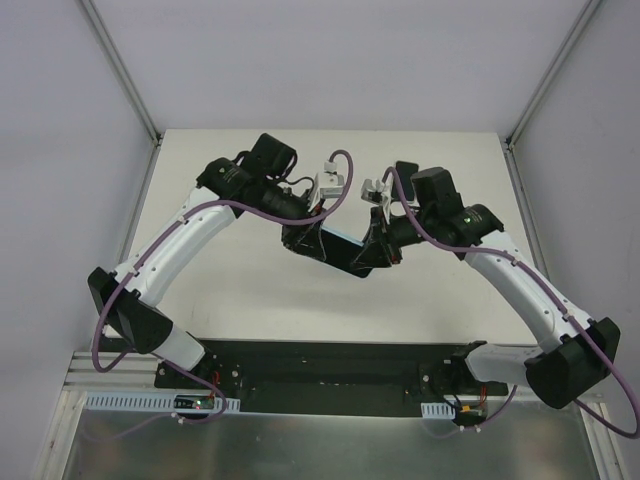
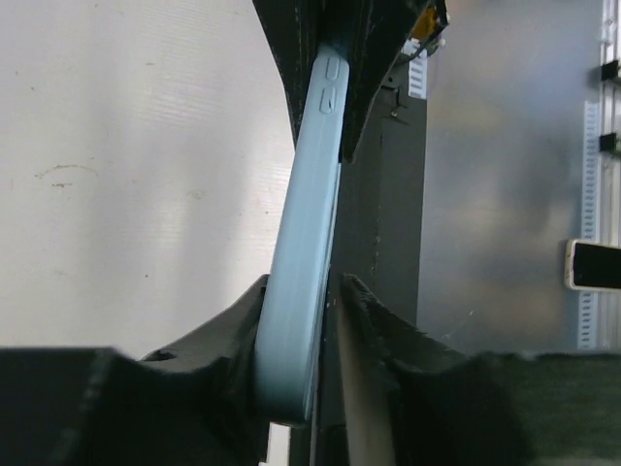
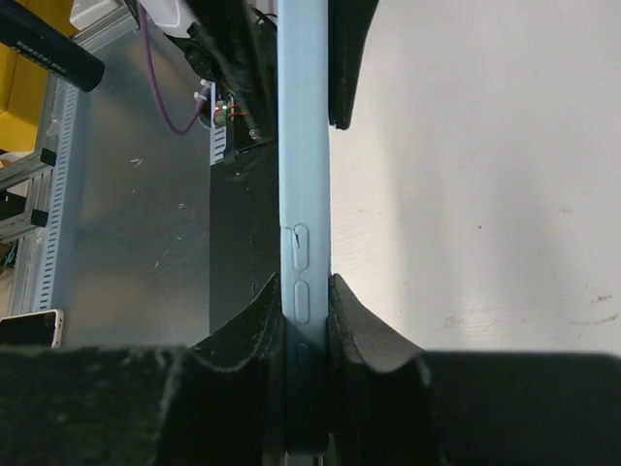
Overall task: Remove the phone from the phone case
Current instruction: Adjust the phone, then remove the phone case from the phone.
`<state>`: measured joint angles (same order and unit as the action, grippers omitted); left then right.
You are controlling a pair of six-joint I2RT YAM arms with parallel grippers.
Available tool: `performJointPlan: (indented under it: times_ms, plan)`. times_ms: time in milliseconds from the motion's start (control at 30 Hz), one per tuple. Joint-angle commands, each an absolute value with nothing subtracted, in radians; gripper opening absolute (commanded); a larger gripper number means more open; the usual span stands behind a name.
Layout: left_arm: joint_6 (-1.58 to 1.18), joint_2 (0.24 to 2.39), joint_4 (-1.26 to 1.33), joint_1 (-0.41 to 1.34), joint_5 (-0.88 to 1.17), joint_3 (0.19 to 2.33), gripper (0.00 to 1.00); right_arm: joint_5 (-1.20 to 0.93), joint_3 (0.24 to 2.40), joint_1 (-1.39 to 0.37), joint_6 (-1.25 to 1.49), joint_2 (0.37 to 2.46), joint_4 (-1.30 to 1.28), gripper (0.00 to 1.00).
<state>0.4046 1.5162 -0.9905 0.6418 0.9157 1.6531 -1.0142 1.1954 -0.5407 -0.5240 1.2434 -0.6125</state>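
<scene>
A phone in a light blue case [image 1: 340,246] hangs in the air above the table's middle, held at both ends. My left gripper [image 1: 300,240] is shut on its left end and my right gripper [image 1: 378,250] on its right end. In the left wrist view the case's edge [image 2: 309,223] runs up from between my left gripper [image 2: 306,291], bowed slightly, with a dark strip along its right side. In the right wrist view the case [image 3: 303,146] stands straight, and my right gripper [image 3: 305,286] is clamped at its side buttons. The phone's own body is mostly hidden.
The white table [image 1: 250,300] lies below. A black base plate [image 1: 320,375] and a metal shelf [image 1: 300,450] sit at the near edge. A small white device [image 2: 592,264] lies on the metal shelf, also showing in the right wrist view [image 3: 29,328]. Frame posts stand at the far corners.
</scene>
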Motion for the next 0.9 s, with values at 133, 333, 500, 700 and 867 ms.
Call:
performJointPlan:
  times_ms: [133, 333, 500, 700, 867]
  plan:
    - [0.339, 1.448, -0.856, 0.637, 0.908, 1.64, 0.8, -1.006, 1.201, -0.499, -0.463, 1.166, -0.581, 0.0]
    - [0.108, 1.384, -0.662, 0.54, 0.983, 1.563, 0.88, -1.012, 1.157, -0.427, -0.443, 1.082, -0.528, 0.0]
    - [-0.084, 1.387, -0.491, 0.522, 0.991, 1.537, 0.88, -1.034, 1.164, -0.407, -0.434, 1.068, -0.528, 0.0]
    - [-0.27, 1.43, -0.333, 0.522, 1.066, 1.537, 0.83, -1.028, 1.164, -0.4, -0.434, 1.072, -0.52, 0.0]
    - [-0.417, 1.443, -0.201, 0.522, 1.092, 1.488, 0.74, -1.025, 1.166, -0.4, -0.43, 1.077, -0.509, 0.0]
